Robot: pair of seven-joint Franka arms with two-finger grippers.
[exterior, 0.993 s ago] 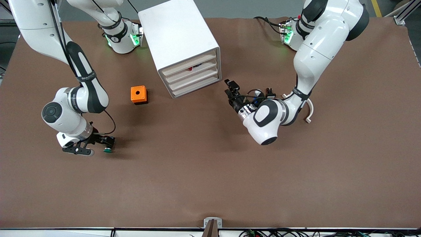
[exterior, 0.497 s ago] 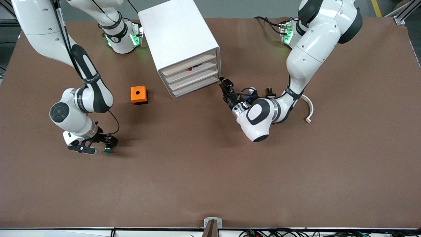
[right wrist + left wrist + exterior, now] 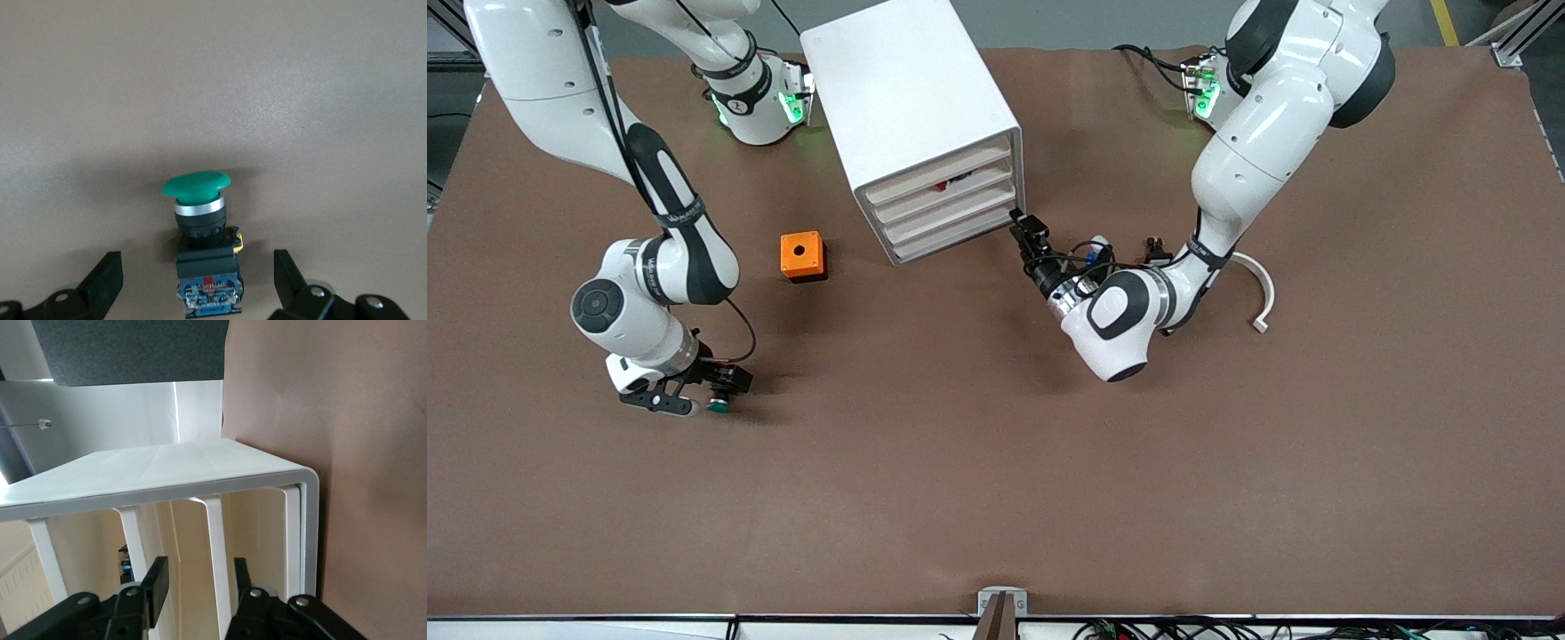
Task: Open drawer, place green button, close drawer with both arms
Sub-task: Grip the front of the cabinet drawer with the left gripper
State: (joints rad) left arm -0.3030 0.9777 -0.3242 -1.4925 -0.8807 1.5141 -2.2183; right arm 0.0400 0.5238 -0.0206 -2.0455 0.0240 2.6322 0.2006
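The right arm [image 3: 649, 258] bends down from its base to the worktop [image 3: 996, 462] toward its own end, and its wrist is folded so the right gripper [image 3: 704, 398] points nearly straight down at the surface. Its fingers [image 3: 100, 283] stand well apart, one on each side of the button [image 3: 200, 227], which lies on the worktop between them with its green cap pointing away from the gripper; no finger touches it in the right wrist view. In the front view only the green cap [image 3: 717, 406] peeks out beside the gripper. The left arm [image 3: 1227, 178] reaches down and across, elbow high, its forearm level with the worktop, and the left gripper [image 3: 1024, 229] sits at the lower corner of the cabinet [image 3: 911, 116] front, by the lowest drawer [image 3: 956, 236]. Its fingers [image 3: 157, 583] are parted (only their tips show in the left wrist view), and whether they touch the drawer front cannot be told. An orange cube [image 3: 802, 256] sits beside the cabinet.
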